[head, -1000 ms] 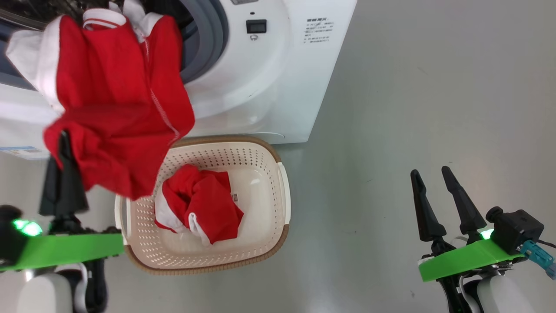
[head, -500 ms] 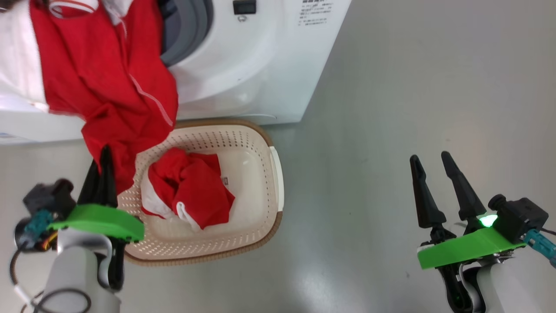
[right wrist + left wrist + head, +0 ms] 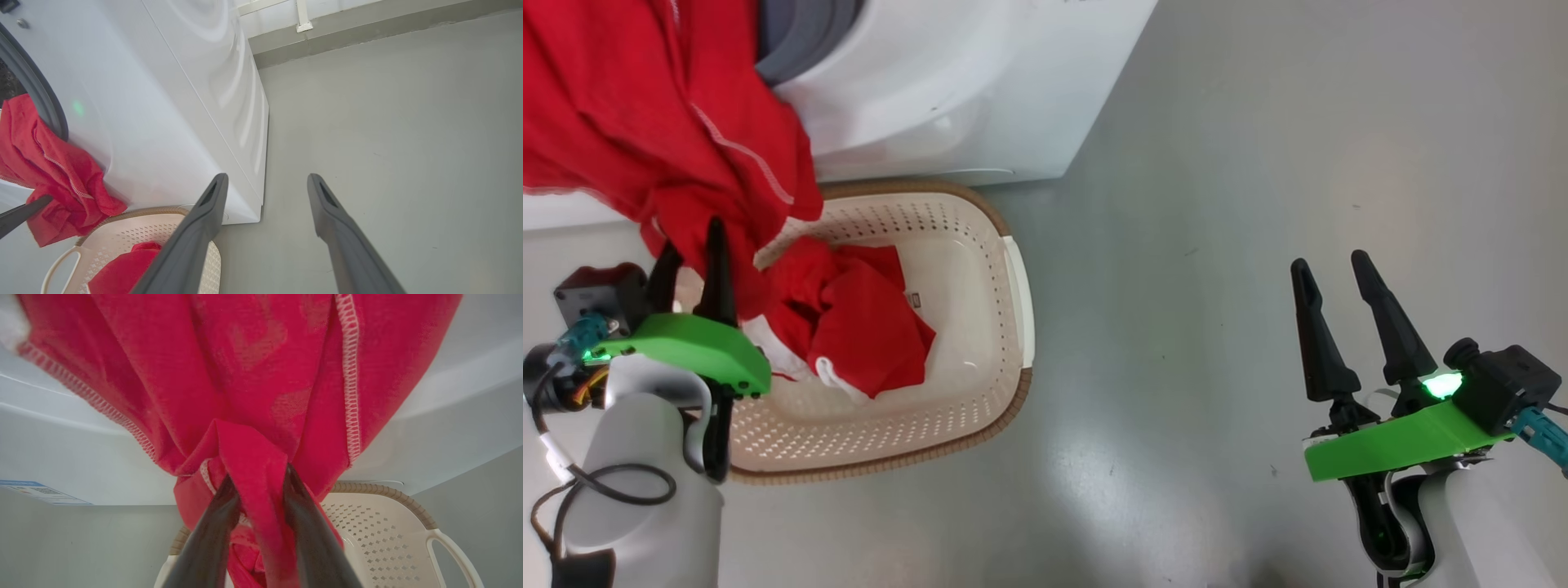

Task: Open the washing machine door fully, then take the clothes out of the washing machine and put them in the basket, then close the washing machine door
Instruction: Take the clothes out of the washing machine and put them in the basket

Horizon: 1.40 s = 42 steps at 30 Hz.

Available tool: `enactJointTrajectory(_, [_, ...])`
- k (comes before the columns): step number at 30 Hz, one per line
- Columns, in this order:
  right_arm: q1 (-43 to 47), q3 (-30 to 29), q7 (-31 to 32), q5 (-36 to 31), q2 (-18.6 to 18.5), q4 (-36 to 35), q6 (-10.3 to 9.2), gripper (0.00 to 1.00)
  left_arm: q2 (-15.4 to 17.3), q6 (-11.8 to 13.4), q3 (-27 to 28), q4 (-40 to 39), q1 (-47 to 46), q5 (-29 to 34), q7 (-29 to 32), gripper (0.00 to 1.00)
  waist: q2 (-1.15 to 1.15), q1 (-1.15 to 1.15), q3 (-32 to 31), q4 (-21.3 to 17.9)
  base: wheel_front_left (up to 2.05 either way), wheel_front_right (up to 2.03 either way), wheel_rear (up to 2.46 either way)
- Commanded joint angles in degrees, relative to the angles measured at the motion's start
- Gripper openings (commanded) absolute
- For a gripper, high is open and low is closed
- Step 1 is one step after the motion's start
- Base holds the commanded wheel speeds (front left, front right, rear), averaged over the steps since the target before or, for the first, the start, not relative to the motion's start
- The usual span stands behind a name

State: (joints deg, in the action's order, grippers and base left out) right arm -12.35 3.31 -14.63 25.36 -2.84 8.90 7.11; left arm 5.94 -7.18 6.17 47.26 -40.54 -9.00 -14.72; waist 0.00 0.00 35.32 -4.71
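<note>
- My left tool sat half-parted around a fold of the clothes at the basket edge; I couldn't tell if it gripped.
- Right tool was wide, over the floor.

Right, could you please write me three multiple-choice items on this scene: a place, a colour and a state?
1. Where is the basket?
A. on the floor before the washing machine
B. on top of it
C. inside the drum
2. What colour is the garment in the basket?
A. blue
B. red
C. green
3. How is the right gripper?
A. shut on cloth
B. open, empty
C. shut on a handle
Key: 1 A, it sits on the floor at the machine's front; 2 B, the crumpled cloth is red; 3 B, its fingers stand apart, nothing between.
</note>
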Motion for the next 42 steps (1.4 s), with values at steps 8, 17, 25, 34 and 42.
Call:
enactJointTrajectory(8, [-0.16, 0.29, -0.37, -0.06, -0.04, -1.69, 0.37, 1.00, 2.32, -0.31, 1.48, 0.45, -0.41, 0.69, -0.28, 1.00, 0.00, 0.00, 0.41, 0.13, 0.00, 0.00, 0.00])
enactJointTrajectory(17, [0.44, -0.48, -0.37, -1.23, -0.04, -1.49, 0.37, 1.00, 1.67, -0.31, 0.16, -3.97, 2.69, 0.20, -0.28, 1.00, 0.00, 0.00, -1.03, 1.89, 0.00, 0.00, 0.00])
enactJointTrajectory(25, [1.57, -0.70, -0.37, -1.88, -0.04, -1.05, 0.37, 1.00, 0.29, -0.31, 0.50, -12.43, 8.96, -0.17, -0.28, 1.00, 0.00, 0.00, -3.29, 3.72, 0.00, 0.00, 0.00])
enactJointTrajectory(34, [3.08, -0.52, -0.37, -2.89, -0.04, -0.12, 0.37, 1.00, -0.84, -0.31, 0.29, -22.50, 16.62, -0.86, -0.28, 1.00, 0.00, 0.00, -6.06, 5.41, 0.00, 0.00, 0.00])
enactJointTrajectory(42, [4.15, -0.30, -0.37, -3.12, -0.04, 0.19, 0.37, 1.00, -1.40, -0.31, 1.78, -31.45, 23.82, -1.52, -0.28, 1.00, 0.00, 0.00, -7.55, 5.51, 0.00, 0.00, 0.00])
